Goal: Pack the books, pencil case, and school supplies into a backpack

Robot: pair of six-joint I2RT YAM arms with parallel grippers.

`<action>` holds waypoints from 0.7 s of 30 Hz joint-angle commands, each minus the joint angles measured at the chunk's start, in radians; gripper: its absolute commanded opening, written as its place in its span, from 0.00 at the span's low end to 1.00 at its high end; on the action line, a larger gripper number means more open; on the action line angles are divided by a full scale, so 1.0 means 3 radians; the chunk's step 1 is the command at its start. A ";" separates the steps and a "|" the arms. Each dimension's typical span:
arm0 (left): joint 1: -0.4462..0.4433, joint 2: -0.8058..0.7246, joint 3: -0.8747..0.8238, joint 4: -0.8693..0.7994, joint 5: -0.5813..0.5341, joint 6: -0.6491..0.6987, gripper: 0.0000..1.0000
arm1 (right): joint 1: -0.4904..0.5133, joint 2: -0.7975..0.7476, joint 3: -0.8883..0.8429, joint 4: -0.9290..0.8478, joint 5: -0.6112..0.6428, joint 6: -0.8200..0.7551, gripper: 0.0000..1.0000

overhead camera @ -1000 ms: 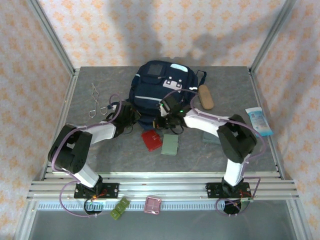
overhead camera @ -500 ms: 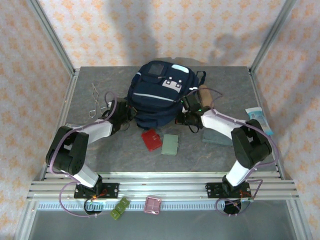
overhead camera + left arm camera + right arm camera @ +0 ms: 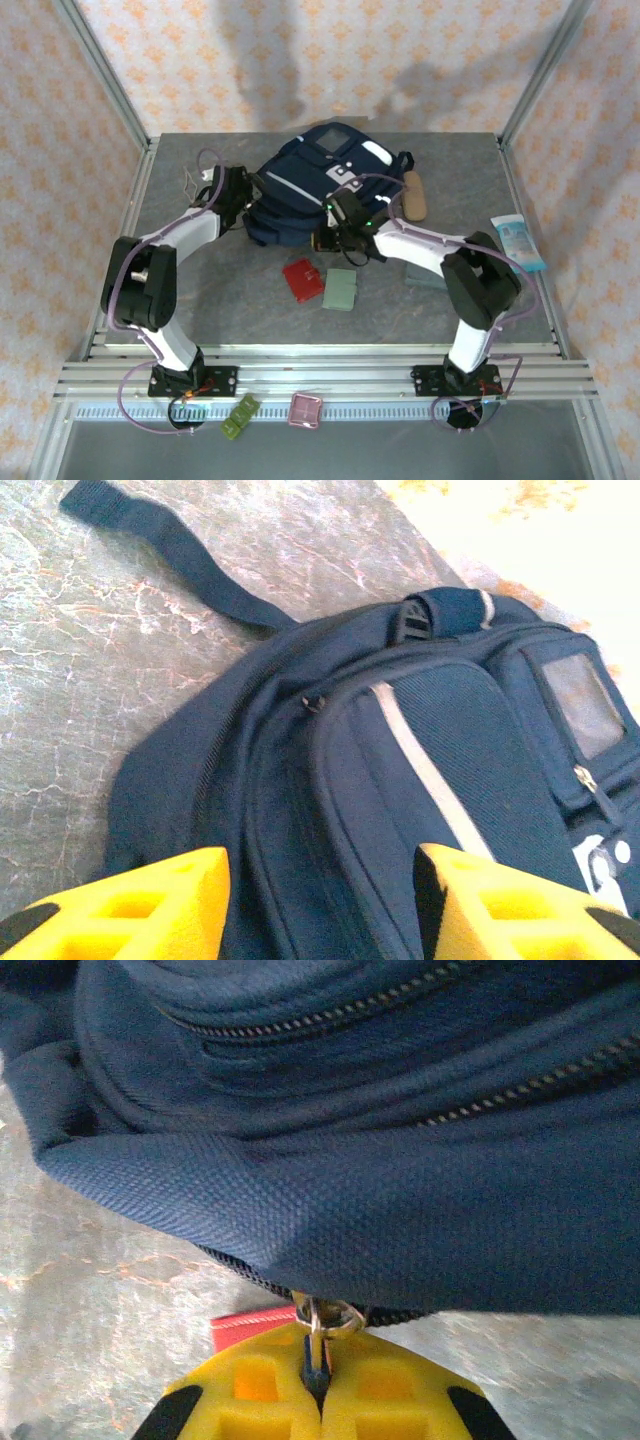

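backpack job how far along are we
Nothing looks packed yet. In hand: the right gripper is shut on a zipper pull of the backpack, the left gripper open over it. Left: red case, green case and pencil case lie on the table.

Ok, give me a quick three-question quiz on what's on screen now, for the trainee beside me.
1. True or false: the right hand is shut on a zipper pull of the backpack.
2. Which thing lies nearest the red square case on the table? A) the pale green case B) the pencil case C) the light-blue packet
3. Fill in: the left hand, at the backpack's side, has its fingers ____.

Key: 1 true; 2 A; 3 open.
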 commanded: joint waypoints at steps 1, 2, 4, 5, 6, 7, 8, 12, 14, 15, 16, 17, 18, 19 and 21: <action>-0.0063 -0.0399 -0.0311 0.0068 0.0083 -0.0066 0.56 | 0.0045 0.0080 0.0214 0.0249 -0.0191 0.0058 0.00; -0.0100 -0.0516 -0.0443 0.0106 0.0092 -0.0111 0.58 | 0.0045 0.0104 0.0226 0.0247 -0.0195 0.0049 0.00; -0.0161 -0.0698 -0.0644 0.0152 0.0145 -0.0190 0.60 | 0.0044 0.0135 0.0239 0.0232 -0.0202 0.0035 0.00; -0.0204 -0.0776 -0.0737 0.0153 0.0160 -0.0247 0.61 | 0.0045 0.0146 0.0237 0.0229 -0.0195 0.0025 0.00; -0.0256 -0.0828 -0.0814 0.0164 0.0179 -0.0301 0.62 | 0.0045 0.0149 0.0235 0.0232 -0.0192 0.0019 0.00; -0.0331 -0.0879 -0.0901 0.0199 0.0189 -0.0359 0.62 | 0.0044 0.0158 0.0232 0.0230 -0.0190 0.0016 0.00; -0.0408 -0.0910 -0.0979 0.0225 0.0194 -0.0444 0.63 | 0.0045 0.0164 0.0231 0.0235 -0.0189 0.0014 0.00; -0.0699 -0.0944 -0.1196 0.0504 0.0182 -0.0702 0.66 | 0.0045 0.0164 0.0207 0.0282 -0.0220 0.0035 0.00; -0.0805 -0.0921 -0.1282 0.0735 0.0096 -0.0815 0.69 | 0.0048 0.0164 0.0198 0.0303 -0.0253 0.0046 0.00; -0.0821 -0.0892 -0.1302 0.0827 0.0096 -0.0862 0.70 | 0.0050 0.0169 0.0202 0.0297 -0.0260 0.0038 0.00; -0.0827 -0.0842 -0.1313 0.0930 0.0114 -0.0915 0.70 | 0.0050 0.0174 0.0200 0.0290 -0.0265 0.0036 0.00; -0.0837 -0.0786 -0.1312 0.1021 0.0125 -0.0950 0.70 | 0.0055 0.0174 0.0198 0.0288 -0.0270 0.0030 0.00; -0.0848 -0.0737 -0.1291 0.1071 0.0108 -0.0962 0.71 | 0.0060 0.0173 0.0194 0.0287 -0.0274 0.0028 0.00; -0.0872 -0.0672 -0.1253 0.1080 0.0060 -0.0950 0.71 | 0.0069 0.0165 0.0182 0.0291 -0.0280 0.0021 0.00; -0.0903 -0.0545 -0.1145 0.1065 -0.0036 -0.0912 0.72 | 0.0087 0.0171 0.0171 0.0287 -0.0292 0.0009 0.00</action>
